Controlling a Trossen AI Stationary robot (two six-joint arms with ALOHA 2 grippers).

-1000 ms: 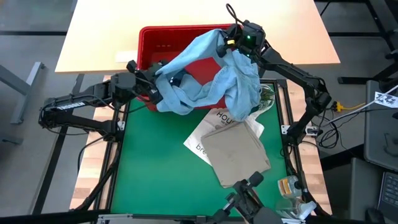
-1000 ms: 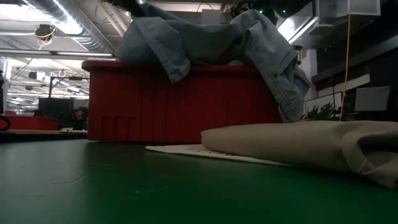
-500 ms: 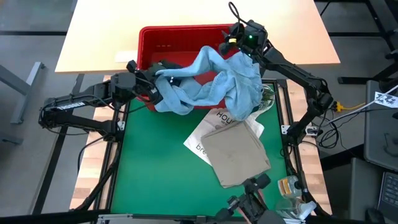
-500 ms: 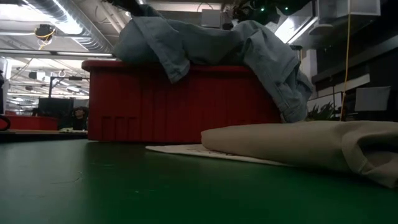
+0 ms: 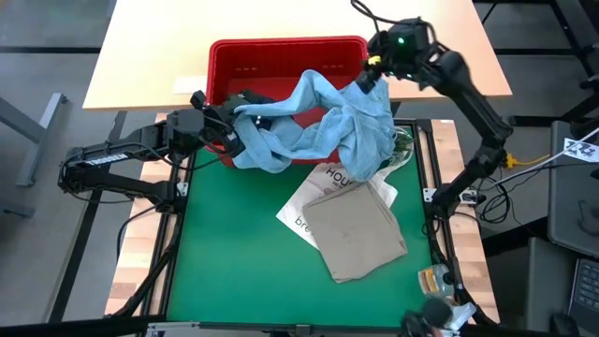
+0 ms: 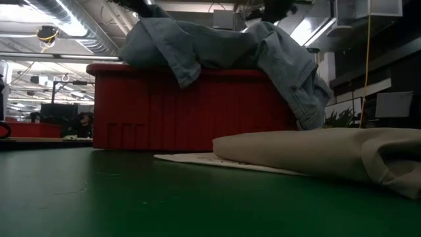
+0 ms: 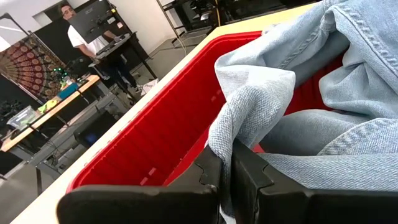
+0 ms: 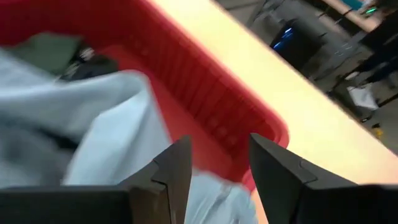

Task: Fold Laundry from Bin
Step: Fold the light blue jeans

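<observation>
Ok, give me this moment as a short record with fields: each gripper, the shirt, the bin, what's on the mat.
left gripper: jaws shut on shirt, at bin's near left corner
right gripper: jaws open, empty, above bin's right end
shirt: light blue, draped over bin's front rim
bin: red, at mat's far edge
mat: folded beige garment on white tote

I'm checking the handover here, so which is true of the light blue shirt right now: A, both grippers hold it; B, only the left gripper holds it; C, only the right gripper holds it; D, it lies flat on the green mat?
B: the left gripper has its jaws shut on a fold of the light blue shirt, while the right gripper stands open and empty above the red bin's corner.
</observation>
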